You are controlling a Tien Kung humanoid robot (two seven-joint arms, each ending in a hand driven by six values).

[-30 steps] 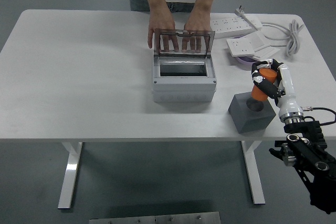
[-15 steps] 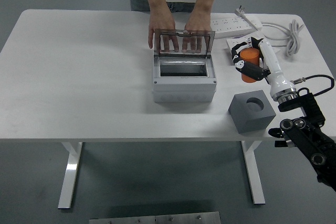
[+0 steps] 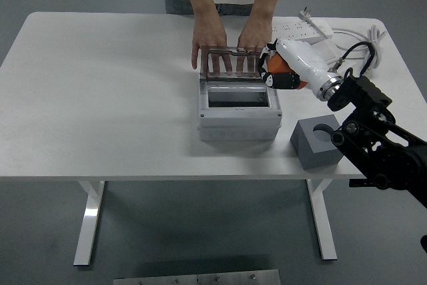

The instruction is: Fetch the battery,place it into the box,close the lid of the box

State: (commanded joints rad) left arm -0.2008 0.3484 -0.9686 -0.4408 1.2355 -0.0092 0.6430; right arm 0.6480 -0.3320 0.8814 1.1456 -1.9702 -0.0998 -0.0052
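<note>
Battery, orange, wrapped in the right hand fingers, a good part of it shows under the white shell. Sits at the box top-right corner, approx 2 o'clock from the opening, not over the cavity yet.

Change vs 0.5 s ago: hand + battery swung from beside the grey holder block up and left to the box rim. 1 s ago the battery was still at the block's socket; socket now empty. So fetch looks done, transport nearly done.

Box has shifted a bit right/towards me vs earlier frames. Lid is open, tilted back at 12 o'clock, both of the person's hands resting on it and holding it up.

Next, my read: move hand towards 8 o'clock to centre over the opening, lower, release. Risk: clipping the lid edge or the person's fingers, very tight at that corner.

Power strips + cable at 1 o'clock, just behind the forearm. Left arm not in frame
</note>
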